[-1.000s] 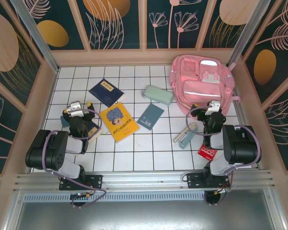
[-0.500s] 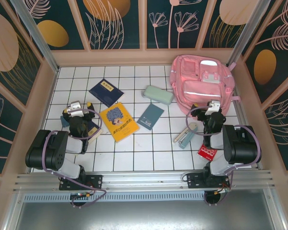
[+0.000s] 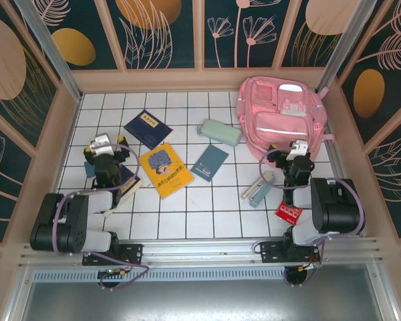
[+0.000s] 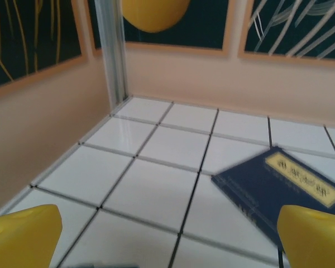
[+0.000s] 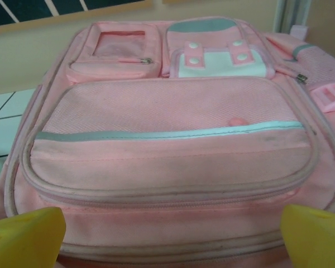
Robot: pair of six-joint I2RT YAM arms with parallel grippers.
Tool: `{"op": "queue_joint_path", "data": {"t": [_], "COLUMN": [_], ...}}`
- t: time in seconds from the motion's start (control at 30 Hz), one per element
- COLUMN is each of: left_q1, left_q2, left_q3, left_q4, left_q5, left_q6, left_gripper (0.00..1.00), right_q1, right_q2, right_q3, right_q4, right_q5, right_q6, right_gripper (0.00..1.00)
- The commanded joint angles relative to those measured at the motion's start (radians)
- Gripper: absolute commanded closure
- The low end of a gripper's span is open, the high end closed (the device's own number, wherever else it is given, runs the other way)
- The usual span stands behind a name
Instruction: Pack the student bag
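The student bag [image 3: 281, 114] is a large pink backpack lying flat at the back right of the tiled floor, its front pockets facing up. My right gripper [image 3: 296, 148] hovers over the bag's near part, open and empty. In the right wrist view the bag [image 5: 167, 128] spreads between the yellow fingertips [image 5: 25, 237], zips shut. My left gripper [image 3: 99, 144] stands open at the left, holding nothing, pointing toward the back left corner. In the left wrist view a navy book [image 4: 285, 187] lies ahead to the right of the left gripper [image 4: 167, 240].
A navy book [image 3: 148, 128], yellow book [image 3: 164, 170], mint pencil case [image 3: 220, 132] and teal notebook [image 3: 210, 162] lie mid-floor. Pens and a small case [image 3: 257, 187] and a red packet [image 3: 289, 212] sit by the right arm. Small items [image 3: 127, 184] lie under the left arm. Walls enclose the floor.
The left arm has swung, carrying its gripper slightly back and to the left. The right arm and all objects have stayed put.
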Motion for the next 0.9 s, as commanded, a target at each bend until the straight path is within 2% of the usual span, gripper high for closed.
{"op": "queue_joint_path", "data": {"t": [0.0,0.07,0.13,0.2,0.27,0.37,0.47,0.6,0.73,0.87], "left_q1": [0.007,0.007,0.008,0.008,0.007,0.006,-0.002,-0.051,-0.128,-0.168], "left_q2": [-0.134,-0.184,-0.205,-0.211,-0.231,-0.291,-0.338,-0.372,-0.383,-0.366], "left_q3": [0.15,0.274,0.4,0.474,0.472,0.371,0.302,0.27,0.242,0.216], "left_q4": [-0.324,-0.549,-0.83,-0.942,-0.955,-0.869,-0.818,-0.837,-0.836,-0.808], "left_q5": [-0.109,-0.159,-0.178,-0.044,0.098,0.217,0.295,0.31,0.315,0.394], "left_q6": [-0.122,-0.327,-0.575,-0.603,-0.644,-0.736,-0.77,-0.744,-0.715,-0.701], "left_gripper": [0.01,0.01,0.01,0.01,0.01,0.01,0.01,0.02,0.02,0.13], "right_q1": [0.007,0.005,-0.013,-0.041,-0.065,-0.106,-0.133,-0.12,-0.05,0.05], "right_q2": [-0.133,-0.22,-0.291,-0.335,-0.365,-0.398,-0.406,-0.369,-0.282,-0.193], "right_q3": [0.069,0.099,0.183,0.281,0.351,0.367,0.344,0.352,0.396,0.429], "right_q4": [-0.147,-0.254,-0.464,-0.674,-0.835,-0.954,-0.942,-0.957,-0.976,-0.987], "right_q5": [0.08,0.136,0.162,0.118,0.116,0.082,-0.052,-0.115,-0.13,-0.122], "right_q6": [0.028,0.12,0.26,0.359,0.458,0.569,0.566,0.549,0.479,0.432], "right_gripper": [0.01,0.01,0.01,0.01,0.01,0.01,0.01,0.01,0.04,0.07]}}
